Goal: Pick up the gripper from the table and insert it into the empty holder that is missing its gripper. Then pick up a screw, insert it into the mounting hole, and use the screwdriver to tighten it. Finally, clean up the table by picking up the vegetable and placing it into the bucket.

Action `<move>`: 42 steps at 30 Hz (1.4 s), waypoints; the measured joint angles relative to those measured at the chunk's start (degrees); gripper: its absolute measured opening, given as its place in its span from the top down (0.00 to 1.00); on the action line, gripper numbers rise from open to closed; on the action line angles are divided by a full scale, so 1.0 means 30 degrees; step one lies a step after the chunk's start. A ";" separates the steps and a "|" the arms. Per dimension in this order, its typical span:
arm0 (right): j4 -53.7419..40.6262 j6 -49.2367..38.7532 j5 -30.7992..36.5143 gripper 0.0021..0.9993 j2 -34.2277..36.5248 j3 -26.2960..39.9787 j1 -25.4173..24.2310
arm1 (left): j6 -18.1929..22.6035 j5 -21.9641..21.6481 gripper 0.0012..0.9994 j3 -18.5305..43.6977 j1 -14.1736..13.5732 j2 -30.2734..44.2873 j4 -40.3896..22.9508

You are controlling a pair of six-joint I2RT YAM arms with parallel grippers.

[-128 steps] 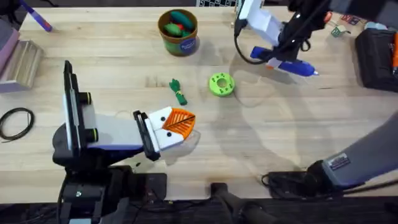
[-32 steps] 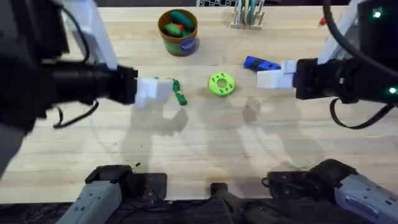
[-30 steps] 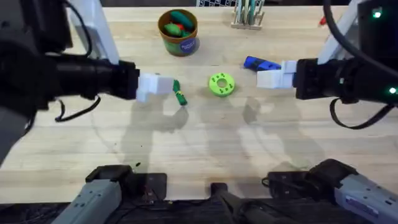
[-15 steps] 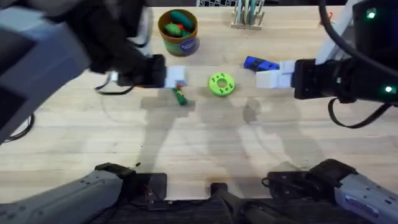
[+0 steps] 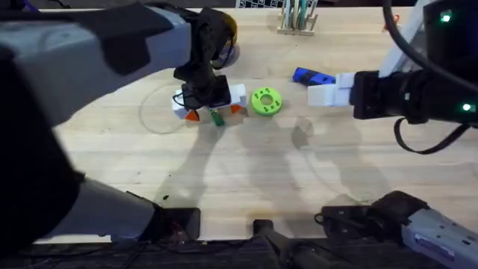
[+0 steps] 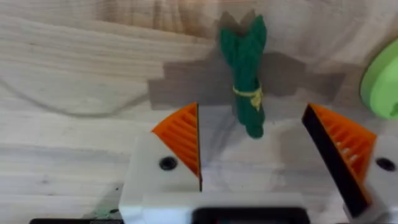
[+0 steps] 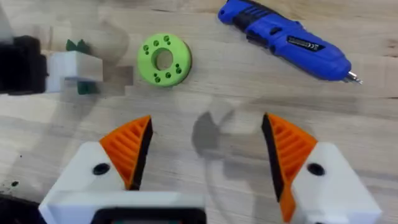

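Observation:
The vegetable (image 6: 247,81), a slim dark-green bundle tied with a yellow band, lies on the wooden table. My left gripper (image 6: 261,155) is lowered over it and open, with an orange pad on each side and no contact visible. From overhead the left gripper (image 5: 215,110) straddles the vegetable (image 5: 217,118). The blue screwdriver (image 7: 286,40) lies on the table beyond my right gripper (image 7: 208,155), which hovers open and holds nothing. Overhead, the right gripper (image 5: 323,90) sits just beside the screwdriver (image 5: 312,77). The bucket (image 5: 230,51) is mostly hidden behind my left arm. The small gripper block and the screw are out of view.
A green ring-shaped disc (image 5: 265,101) lies just right of the vegetable, close to the left gripper's finger. A rack with upright pieces (image 5: 297,19) stands at the table's far edge. My left arm rises large and dark across the left half of the overhead view.
My left arm has swung in from the left and come down, so its open fingers now sit on either side of the vegetable. The right arm has not moved.

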 joint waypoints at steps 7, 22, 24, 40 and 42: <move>0.0015 0.0000 -0.0004 0.01 0.0000 0.0004 0.0000 | -0.0719 0.0462 0.09 0.0187 0.0919 0.1658 0.1037; 0.0109 0.0000 0.0000 0.01 0.0328 0.0000 0.0000 | -0.0385 0.0890 0.99 0.1059 0.1348 0.1942 0.0769; 0.0103 0.0000 0.0000 0.01 0.0673 0.0000 0.0000 | 0.0107 0.0888 0.99 0.2259 0.1424 0.1935 0.0086; 0.1892 0.0000 0.0000 0.01 0.1217 -0.0015 0.0000 | 0.5591 -0.1260 0.99 1.1511 0.2077 0.0872 0.1401; 0.1988 0.0000 0.0000 0.01 0.1217 -0.0015 0.0000 | 0.5810 -0.1743 0.99 1.1511 0.2077 0.1229 0.1901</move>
